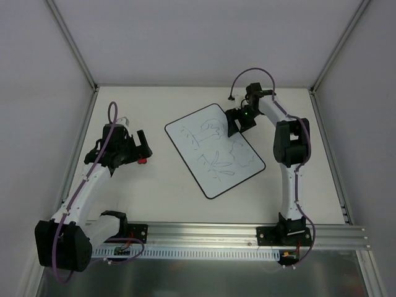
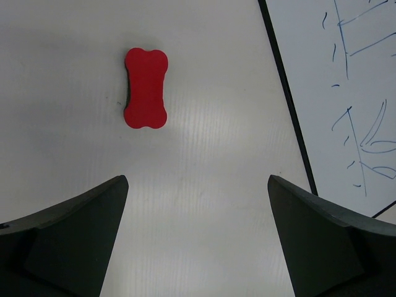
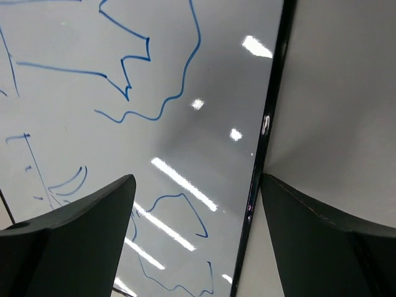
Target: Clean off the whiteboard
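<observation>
Red and bone-shaped, a small flat eraser [image 2: 145, 88] lay on the white table [image 1: 161, 192], just ahead of the left gripper [image 2: 197, 182]. That gripper's dark jaws were spread wide and held nothing. The eraser sat slightly left of the gap between them, untouched.

To its right, past a strip of bare table, lay the flat white whiteboard [image 1: 213, 148] with rounded corners and a thin black edge. It rested at a slant near the table's middle and was covered with thin blue line doodles. Its left edge ran close beside the left gripper's right finger in the wrist view.

The right gripper [image 3: 197, 182] hung over the board's far right side, jaws wide apart and empty. They straddled the black edge, with one finger above the drawn surface and the other above the table. Whether it touched the board could not be told.
</observation>
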### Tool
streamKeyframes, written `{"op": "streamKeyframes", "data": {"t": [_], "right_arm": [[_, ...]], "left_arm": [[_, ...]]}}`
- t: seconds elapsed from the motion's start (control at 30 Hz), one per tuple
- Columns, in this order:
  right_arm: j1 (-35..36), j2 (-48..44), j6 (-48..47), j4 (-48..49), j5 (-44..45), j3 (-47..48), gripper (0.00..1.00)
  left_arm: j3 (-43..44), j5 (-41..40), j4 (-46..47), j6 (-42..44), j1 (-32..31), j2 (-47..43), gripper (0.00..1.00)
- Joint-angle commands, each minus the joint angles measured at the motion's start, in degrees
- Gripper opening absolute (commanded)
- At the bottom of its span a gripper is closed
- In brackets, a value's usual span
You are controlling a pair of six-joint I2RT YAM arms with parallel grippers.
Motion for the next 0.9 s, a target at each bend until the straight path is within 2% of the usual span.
{"op": "streamKeyframes", "data": {"t": [0.0, 0.07, 0.2, 0.33, 0.37, 0.4, 0.47, 0.67, 0.87], "right_arm": [[4.74, -2.75, -5.51, -5.63, -1.07, -3.89, 0.87], [5.62, -4.32, -5.34, -4.92, -2.48, -5.56, 0.86], [8.79, -6.44, -4.56, -3.61, 0.50, -8.37, 0.84], [8.97, -9.78, 3.61, 3.50, 2.87, -15.13, 0.65], [8.88, -10.83, 8.23, 5.43, 4.01, -17.15, 0.56], [8.97, -11.97, 9.85, 9.10, 5.94, -21.17, 0.51], [8.97, -15.22, 14.66, 13.25, 7.70, -24.62, 0.53], [9.32, -20.93, 20.58, 18.98, 13.24, -32.54, 0.53], [9.67, -21.39, 24.19, 23.29, 15.36, -34.49, 0.49]], "left_arm": [[1.61, -2.13, -0.39, 1.43, -0.18, 1.87, 0.99], [1.52, -2.84, -0.65, 1.61, -0.18, 2.58, 0.99], [1.35, -4.60, -0.91, 1.70, -0.18, 3.46, 0.99], [1.52, -7.14, -0.83, 2.57, -0.18, 4.25, 0.99], [1.61, -7.32, -0.91, 2.84, -0.18, 4.34, 0.99], [1.78, -7.58, -0.83, 3.01, -0.18, 4.78, 0.99], [2.31, -7.94, -0.92, 3.45, -0.18, 5.30, 0.99], [5.03, -9.61, -0.83, 5.39, -0.18, 9.87, 0.99], [9.25, -11.36, -0.74, 3.81, -0.18, 17.43, 0.99]]}}
